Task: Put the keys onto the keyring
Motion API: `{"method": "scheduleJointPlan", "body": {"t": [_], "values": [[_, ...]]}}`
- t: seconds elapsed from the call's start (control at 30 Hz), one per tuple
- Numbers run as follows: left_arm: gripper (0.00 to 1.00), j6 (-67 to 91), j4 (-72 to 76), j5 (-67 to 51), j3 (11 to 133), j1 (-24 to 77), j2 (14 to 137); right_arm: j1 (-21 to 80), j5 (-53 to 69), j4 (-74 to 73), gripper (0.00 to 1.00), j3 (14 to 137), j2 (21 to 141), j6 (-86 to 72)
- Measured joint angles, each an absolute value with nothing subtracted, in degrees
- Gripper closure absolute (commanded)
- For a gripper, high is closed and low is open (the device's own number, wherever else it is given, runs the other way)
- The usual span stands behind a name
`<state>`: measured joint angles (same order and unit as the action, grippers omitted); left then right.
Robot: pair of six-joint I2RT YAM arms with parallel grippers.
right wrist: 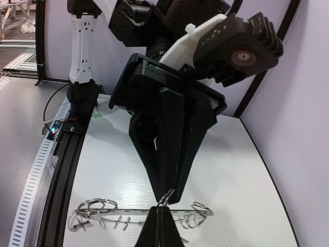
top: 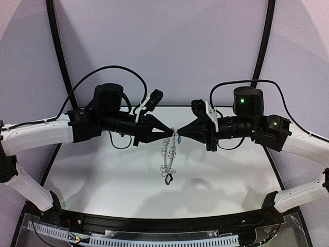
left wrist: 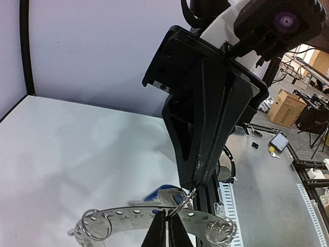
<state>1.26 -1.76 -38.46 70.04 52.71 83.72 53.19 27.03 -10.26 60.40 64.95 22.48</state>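
The keyring hung in the air above the surface, held up by its top rim at the spot where the two end effectors met tip to tip. The left end effector was fully closed, and its wrist view showed its fingertips pinching the keyring's rim. The right end effector was fully closed too. Its tip sat on one of the wire clips along that same stretch of rim, just beside the left's fingertips. The key with the blue tag lay against the rim right next to both tips; whether it was threaded onto a clip could not be told. The black tag dangled at the keyring's lowest point, well below both end effectors and above the surface.
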Motion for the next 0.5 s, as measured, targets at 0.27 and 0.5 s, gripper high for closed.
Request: {"method": "scheduleJointPlan", "body": {"t": [0.27,0.5], "values": [[0.99,1.52,-1.39,-37.98,70.00,52.73,83.72,53.21,25.41,-9.04,1.00,58.37,63.48,22.44],[0.99,2.17,0.10,-37.43,68.84,52.77,83.68,53.21,24.25,-8.14,1.00,55.81,62.06,21.85]]}}
